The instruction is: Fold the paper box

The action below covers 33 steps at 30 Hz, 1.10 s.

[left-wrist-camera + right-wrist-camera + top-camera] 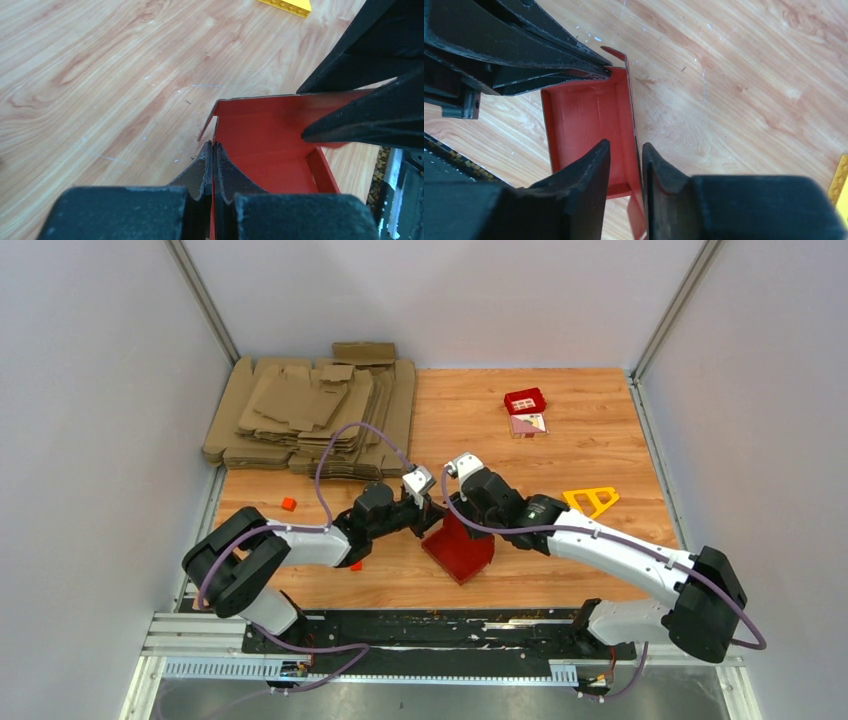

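The red paper box [462,552] stands open-topped on the wooden table near the front middle, with its walls up. My left gripper [432,514] is shut on the box's wall at a corner; in the left wrist view the red card [265,145] runs up between the closed fingertips [213,146]. My right gripper [455,508] comes in from the other side. In the right wrist view its jaws [625,146] stand apart astride the box's [584,120] side wall, one finger inside and one outside. A small flap sticks out at the far corner.
A stack of flat brown cardboard sheets [310,415] lies at the back left. A small red tile [525,400] and a pink card [528,424] lie at the back right. A yellow triangle frame [592,500] lies right of the box. A small orange block [288,504] lies at the left.
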{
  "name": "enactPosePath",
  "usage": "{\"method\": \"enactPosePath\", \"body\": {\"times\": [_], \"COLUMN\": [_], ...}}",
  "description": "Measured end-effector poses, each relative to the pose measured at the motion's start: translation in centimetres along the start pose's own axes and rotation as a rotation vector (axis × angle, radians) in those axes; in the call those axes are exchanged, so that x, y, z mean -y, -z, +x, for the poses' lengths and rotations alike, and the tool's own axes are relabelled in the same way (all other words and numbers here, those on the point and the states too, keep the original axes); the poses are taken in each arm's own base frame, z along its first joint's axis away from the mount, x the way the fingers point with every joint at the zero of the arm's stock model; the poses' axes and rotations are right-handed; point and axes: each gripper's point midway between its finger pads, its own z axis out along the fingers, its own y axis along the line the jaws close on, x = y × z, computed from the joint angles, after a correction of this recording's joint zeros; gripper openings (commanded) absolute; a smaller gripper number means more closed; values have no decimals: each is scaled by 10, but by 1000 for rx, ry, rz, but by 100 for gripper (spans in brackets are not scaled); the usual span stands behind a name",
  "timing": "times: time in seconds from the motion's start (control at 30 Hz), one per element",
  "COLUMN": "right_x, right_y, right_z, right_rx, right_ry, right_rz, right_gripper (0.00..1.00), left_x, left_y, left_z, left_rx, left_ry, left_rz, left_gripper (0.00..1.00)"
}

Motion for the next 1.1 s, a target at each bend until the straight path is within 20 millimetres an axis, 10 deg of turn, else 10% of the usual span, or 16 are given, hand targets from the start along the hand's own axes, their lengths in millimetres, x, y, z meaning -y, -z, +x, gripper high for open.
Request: {"method": "enactPosePath", "body": {"times": [0.33, 0.77, 1.1], "right_x": [0, 37, 85], "right_y": [12, 26, 17], "right_z": [0, 49, 32], "right_rx": [14, -31, 63], "right_ry": [-65, -243, -397], "right_rz": [-2, 85, 156], "right_gripper": [82, 72, 64], "left_x": [-17, -17, -17], "left_y": [15, 15, 15], "left_z": [-10, -12, -12], "left_rx": [47, 58, 56], "left_ry": [-46, -77, -88], "left_rz": [-113, -118, -118], "left_gripper": [0, 0, 0]}}
